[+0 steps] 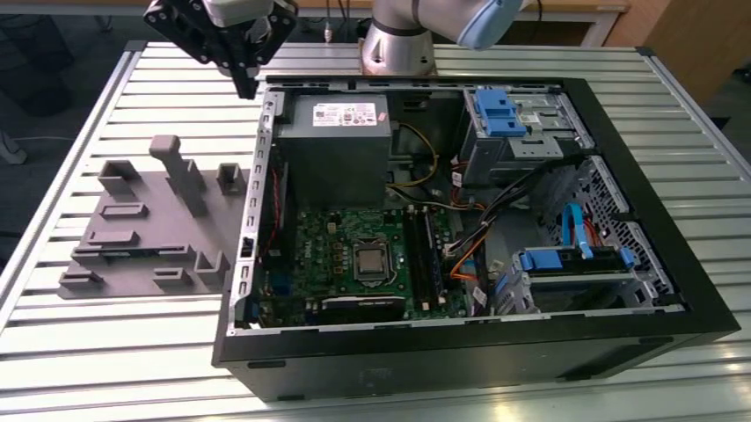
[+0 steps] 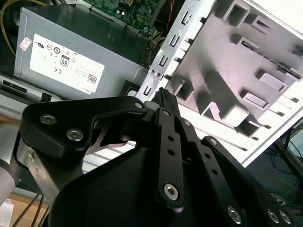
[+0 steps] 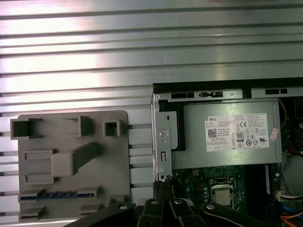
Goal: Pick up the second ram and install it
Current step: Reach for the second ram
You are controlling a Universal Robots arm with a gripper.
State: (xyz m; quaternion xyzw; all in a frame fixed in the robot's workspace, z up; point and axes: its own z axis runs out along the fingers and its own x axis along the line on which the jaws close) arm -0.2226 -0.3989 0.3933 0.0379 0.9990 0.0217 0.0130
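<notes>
Pick-up not yet begun: the gripper [image 1: 246,85], pressed together and seemingly empty, hangs at upper left of the exterior view, by the case's [image 1: 470,360] back corner. The ram [image 3: 57,194] stands on edge in the grey fixture [image 3: 118,161], long axis along its slot; grasping it calls for an opened gripper lowered over it

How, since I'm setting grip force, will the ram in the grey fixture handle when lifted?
The second ram shows as a thin blue edge, so probably light and stiff. It sits on edge in a slot of the grey fixture, so a tilted pull might jam it.
</notes>
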